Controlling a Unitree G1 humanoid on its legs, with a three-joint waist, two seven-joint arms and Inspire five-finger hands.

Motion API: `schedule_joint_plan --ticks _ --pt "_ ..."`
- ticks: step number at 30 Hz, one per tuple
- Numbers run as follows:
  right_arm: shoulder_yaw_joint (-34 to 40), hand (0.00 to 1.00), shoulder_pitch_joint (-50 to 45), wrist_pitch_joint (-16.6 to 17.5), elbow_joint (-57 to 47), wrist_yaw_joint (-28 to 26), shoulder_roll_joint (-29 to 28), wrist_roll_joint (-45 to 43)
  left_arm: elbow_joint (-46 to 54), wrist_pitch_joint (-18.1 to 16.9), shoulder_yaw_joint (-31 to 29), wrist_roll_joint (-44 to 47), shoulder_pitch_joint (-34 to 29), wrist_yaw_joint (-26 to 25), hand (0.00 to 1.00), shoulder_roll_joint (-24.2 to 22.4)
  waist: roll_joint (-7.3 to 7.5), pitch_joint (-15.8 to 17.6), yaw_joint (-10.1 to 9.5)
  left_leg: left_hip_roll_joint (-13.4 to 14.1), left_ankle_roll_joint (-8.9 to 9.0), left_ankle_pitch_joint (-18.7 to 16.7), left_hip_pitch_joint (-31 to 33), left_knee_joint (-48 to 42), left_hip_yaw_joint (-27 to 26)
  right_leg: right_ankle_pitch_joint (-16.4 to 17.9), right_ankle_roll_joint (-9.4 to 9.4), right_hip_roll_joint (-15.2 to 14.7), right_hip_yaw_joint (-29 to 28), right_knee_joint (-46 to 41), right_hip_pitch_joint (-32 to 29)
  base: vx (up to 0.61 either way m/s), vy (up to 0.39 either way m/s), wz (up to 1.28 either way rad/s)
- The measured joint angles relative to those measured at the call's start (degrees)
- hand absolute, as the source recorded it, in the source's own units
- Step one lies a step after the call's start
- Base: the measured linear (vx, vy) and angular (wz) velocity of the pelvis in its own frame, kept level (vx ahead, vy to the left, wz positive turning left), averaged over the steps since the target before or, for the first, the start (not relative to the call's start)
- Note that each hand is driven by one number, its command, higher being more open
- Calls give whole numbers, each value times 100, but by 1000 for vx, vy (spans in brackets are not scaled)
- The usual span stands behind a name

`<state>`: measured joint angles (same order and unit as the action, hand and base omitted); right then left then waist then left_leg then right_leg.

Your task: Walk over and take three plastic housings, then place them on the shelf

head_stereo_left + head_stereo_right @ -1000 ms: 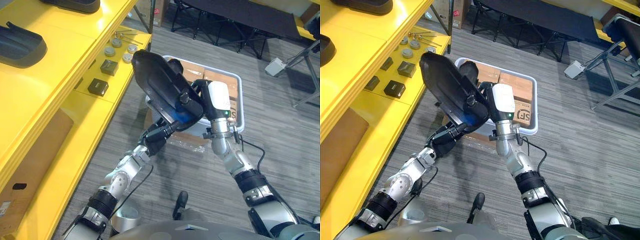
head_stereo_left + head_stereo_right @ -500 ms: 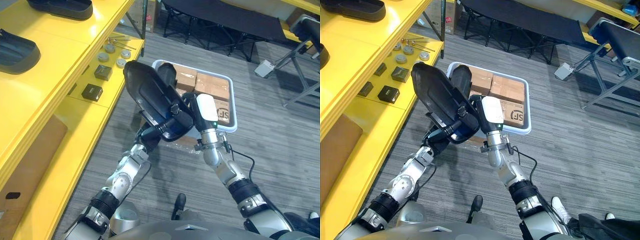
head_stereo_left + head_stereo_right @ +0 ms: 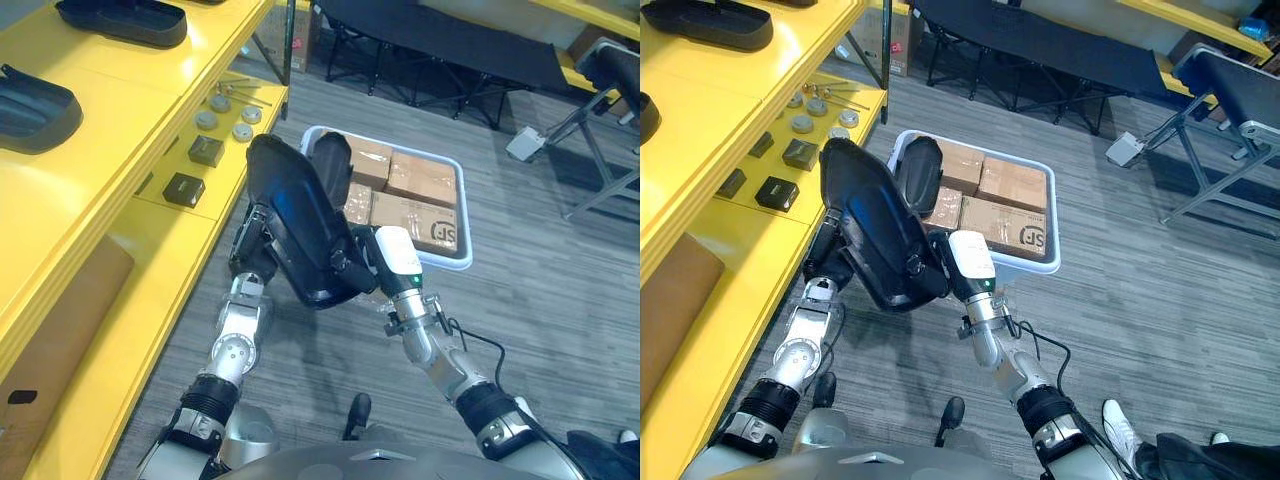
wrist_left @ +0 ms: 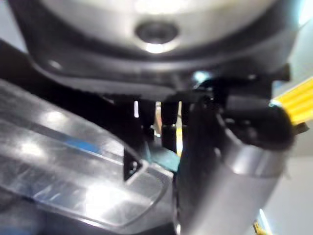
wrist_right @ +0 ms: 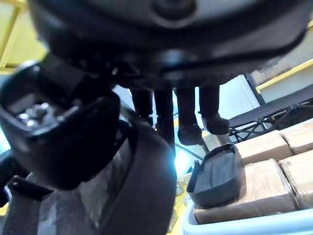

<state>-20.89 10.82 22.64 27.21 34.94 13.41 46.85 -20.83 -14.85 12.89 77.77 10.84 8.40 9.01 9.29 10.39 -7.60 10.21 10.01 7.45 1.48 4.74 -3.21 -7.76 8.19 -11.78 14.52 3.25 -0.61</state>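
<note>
Black glossy plastic housing [image 3: 300,230], a long shallow shell tilted on edge, hangs above the floor [image 3: 560,290] at centre. Your left hand [image 3: 247,250] is closing on its rim at 9 o'clock, your right hand [image 3: 970,262] grips it at 4 o'clock; the right wrist view shows thumb and fingers closed on it. The eye views add the yellow shelf [image 3: 120,150] at 9 o'clock and, at 1 o'clock, a white bin [image 3: 455,262] holding a second housing [image 3: 330,160].
</note>
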Motion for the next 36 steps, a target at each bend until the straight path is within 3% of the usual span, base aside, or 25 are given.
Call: schedule_joint_plan --ticks 3,10,18,19,23,27,32,36 --pt "-5 0 -100 155 -60 75 -21 -5 -1 -7 -56 -392 88 50 0 1 -1 -1 -4 -1 0 0 -3 -1 7 0 0 -1 3 0 6 0 0 0" --pt "88 0 -181 149 -59 82 37 -23 5 -26 -14 -1179 266 74 0 5 -10 -4 16 -3 -8 -38 -3 -54 -4 1 -4 -3 -13 0 16 0 0 0" --pt "115 0 -330 149 -60 168 161 -32 22 -37 188 -1543 321 73 0 52 -153 -70 31 -3 -14 -61 10 -68 -2 3 -8 -3 -10 17 16 0 0 0" --pt "115 100 -330 149 -60 179 168 -32 27 -35 195 -1553 321 58 0 52 -153 -69 33 -4 -17 -65 13 -74 -2 3 -8 -3 -10 19 17 0 0 0" --pt "115 100 -330 138 -60 190 193 -35 157 -65 201 -1967 320 -169 0 52 -162 -69 15 -4 6 -131 75 -174 30 5 -11 -3 12 39 29 -1 -3 3" --pt "116 100 -316 121 -88 186 208 -426 393 -292 431 -3349 282 -1006 0 59 -222 -82 -24 -15 9 -134 99 -181 132 4 -11 -1 109 91 113 5 -5 11" --pt "261 100 -84 84 -628 156 180 -1423 548 -75 418 -4926 -348 -1820 0 160 -349 -108 -10 -19 -26 -178 51 -259 150 8 -10 -1 117 106 198 2 0 1" --pt "456 100 -52 80 -1193 63 17 -2001 553 156 192 -5385 -957 -2159 0 146 -420 -143 -7 -20 1 -292 -50 -263 195 72 0 0 124 91 291 0 0 0"
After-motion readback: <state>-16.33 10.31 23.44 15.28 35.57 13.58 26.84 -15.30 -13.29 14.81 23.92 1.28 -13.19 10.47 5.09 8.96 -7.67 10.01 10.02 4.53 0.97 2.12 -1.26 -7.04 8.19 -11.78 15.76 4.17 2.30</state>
